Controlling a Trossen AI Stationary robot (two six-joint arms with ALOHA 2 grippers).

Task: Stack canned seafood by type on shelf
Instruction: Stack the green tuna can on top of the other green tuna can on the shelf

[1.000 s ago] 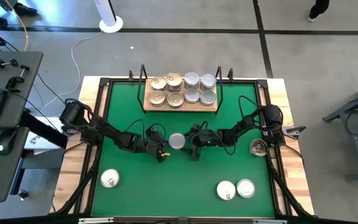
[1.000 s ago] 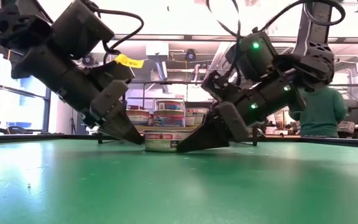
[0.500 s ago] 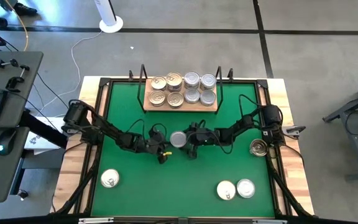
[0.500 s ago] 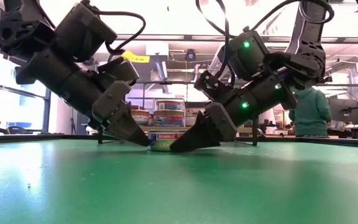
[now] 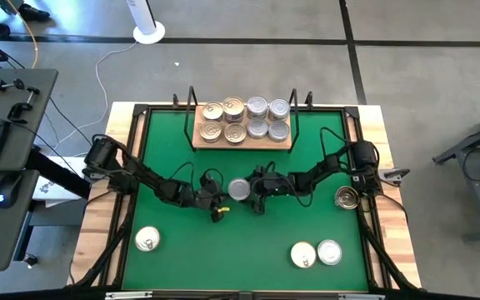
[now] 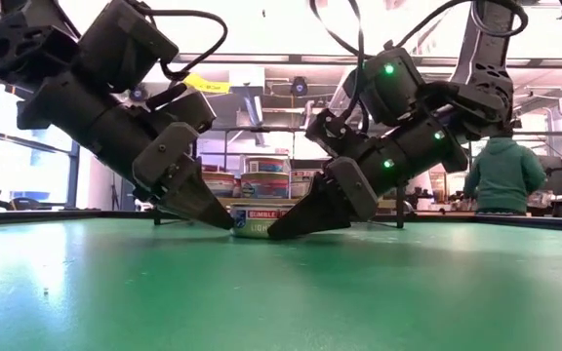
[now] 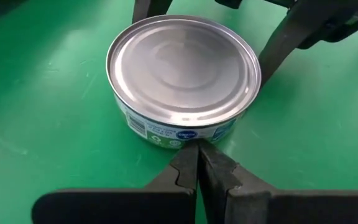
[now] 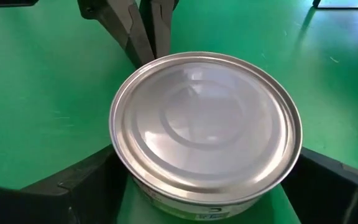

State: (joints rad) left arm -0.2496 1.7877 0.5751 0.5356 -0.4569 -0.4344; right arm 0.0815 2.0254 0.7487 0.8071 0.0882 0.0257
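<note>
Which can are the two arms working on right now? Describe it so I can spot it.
On the green mat, just in front of the shelf, a silver-lidded can sits mid-table. It's the only loose can flanked by both grippers: left gripper shut at its side, right gripper straddling it.

L pincer (image 5: 221,198) closed, R pincer (image 5: 254,192) wide.

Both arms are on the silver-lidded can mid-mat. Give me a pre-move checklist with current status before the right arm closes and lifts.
1. Right gripper fingers open, one on each side of the silver can: ok.
2. Left gripper shut, its tip at the can's wall as a brace: ok.
3. Can upright and flat on the green mat: ok.
4. Whether the right fingers touch the can wall yet: cannot tell.
5. Shelf holds gold-lidded cans on its left half and silver on its right; free top on a silver stack: ok.
6. Left arm clear of the lift path: not ok, its fingers sit against the can.
</note>
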